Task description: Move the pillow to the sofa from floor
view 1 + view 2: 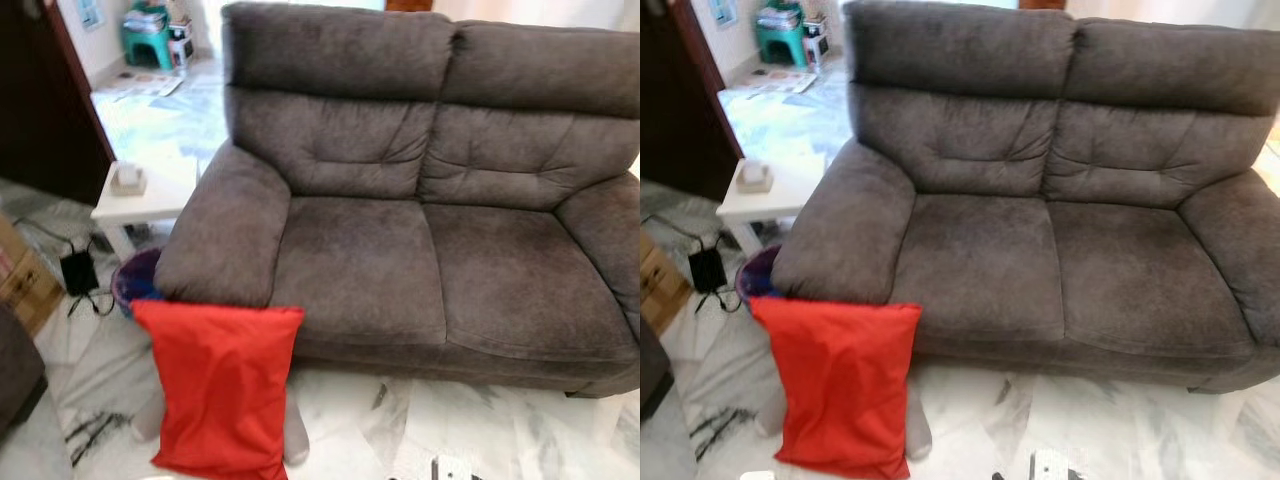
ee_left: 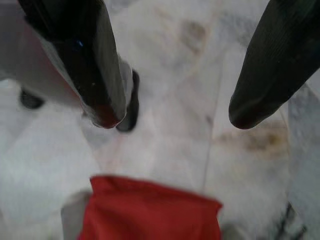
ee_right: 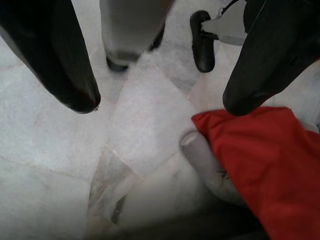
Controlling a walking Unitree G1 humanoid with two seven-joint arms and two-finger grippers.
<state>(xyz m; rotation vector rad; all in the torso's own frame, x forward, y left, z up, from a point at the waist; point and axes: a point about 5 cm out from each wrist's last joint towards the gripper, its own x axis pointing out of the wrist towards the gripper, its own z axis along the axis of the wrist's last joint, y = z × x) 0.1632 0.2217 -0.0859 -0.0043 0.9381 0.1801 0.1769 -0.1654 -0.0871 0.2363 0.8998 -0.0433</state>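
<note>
Leaning upright against the sofa [image 1: 400,250], the pillow [image 1: 222,385].

The left tool [image 2: 172,112] has its two black fingers [image 2: 95,65] spread wide apart, with nothing between them, tips pointing down toward the floor. The right tool [image 3: 165,102] is likewise parted wide and empty, its fingers [image 3: 60,65] also aimed downward. In the head views, only small bits of the robot show at the bottom edge of the frame.
</note>
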